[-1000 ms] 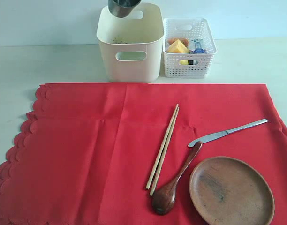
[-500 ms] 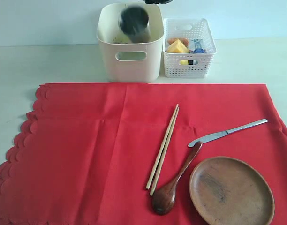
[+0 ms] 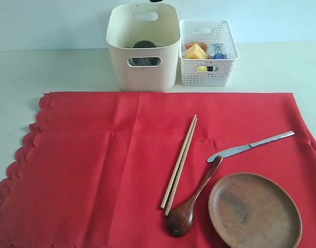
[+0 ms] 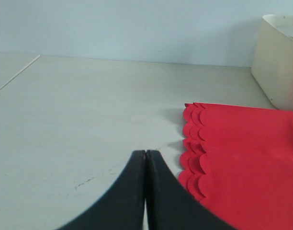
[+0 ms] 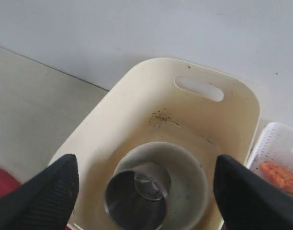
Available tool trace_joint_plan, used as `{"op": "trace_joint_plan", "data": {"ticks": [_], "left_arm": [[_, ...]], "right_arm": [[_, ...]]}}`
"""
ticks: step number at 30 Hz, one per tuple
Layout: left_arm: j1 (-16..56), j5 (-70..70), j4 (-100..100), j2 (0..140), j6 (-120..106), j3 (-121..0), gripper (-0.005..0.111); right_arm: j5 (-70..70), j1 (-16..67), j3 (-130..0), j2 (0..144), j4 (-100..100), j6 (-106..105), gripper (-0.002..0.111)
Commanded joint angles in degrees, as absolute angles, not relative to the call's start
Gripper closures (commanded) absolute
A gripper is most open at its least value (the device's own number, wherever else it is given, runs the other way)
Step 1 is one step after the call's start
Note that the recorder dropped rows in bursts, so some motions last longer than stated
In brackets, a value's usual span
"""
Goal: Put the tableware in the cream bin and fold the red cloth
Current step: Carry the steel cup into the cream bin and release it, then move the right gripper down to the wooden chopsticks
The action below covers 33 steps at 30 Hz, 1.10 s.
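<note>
Two jaws of your left gripper (image 4: 145,155) are pressed together on nothing, low over the table (image 4: 65,120) beside the cloth's (image 3: 96,155) scalloped edge. Your right gripper (image 5: 145,163) hangs above the bin (image 3: 142,72), spread wide and empty. The cup (image 5: 134,196) sits in the bowl (image 5: 185,167) inside it. On the cloth lie chopsticks (image 3: 179,161), spoon (image 3: 191,201), knife (image 3: 248,146) and plate (image 3: 255,209).
</note>
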State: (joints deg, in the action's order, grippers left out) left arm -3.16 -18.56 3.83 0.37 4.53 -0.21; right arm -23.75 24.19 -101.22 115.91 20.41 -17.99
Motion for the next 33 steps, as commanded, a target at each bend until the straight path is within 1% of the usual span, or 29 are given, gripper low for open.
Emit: {"op": "trace_joint_plan", "data": {"ticks": [1, 7, 12, 23, 33], "left_arm": [[-2.8, -18.4, 3.7, 0.0, 4.8, 0.0, 0.106], [-2.8, -18.4, 3.7, 0.0, 4.8, 0.0, 0.106], [-2.8, -18.4, 3.7, 0.0, 4.8, 0.0, 0.106], [-2.8, -18.4, 3.7, 0.0, 4.8, 0.0, 0.106], [-2.8, -18.4, 3.7, 0.0, 4.8, 0.0, 0.106]], "right_arm": [[-28.7, 24.0, -101.6, 112.1, 12.5, -17.4, 0.034], [-37.0, 24.0, -101.4, 108.6, 2.9, -9.0, 0.034], [-41.2, 24.0, -99.3, 104.7, -1.1, -7.3, 0.034], [-41.2, 23.3, -83.2, 93.6, -1.7, -4.3, 0.034], [-40.2, 23.3, -71.5, 88.1, 0.4, 0.7, 0.034]]}}
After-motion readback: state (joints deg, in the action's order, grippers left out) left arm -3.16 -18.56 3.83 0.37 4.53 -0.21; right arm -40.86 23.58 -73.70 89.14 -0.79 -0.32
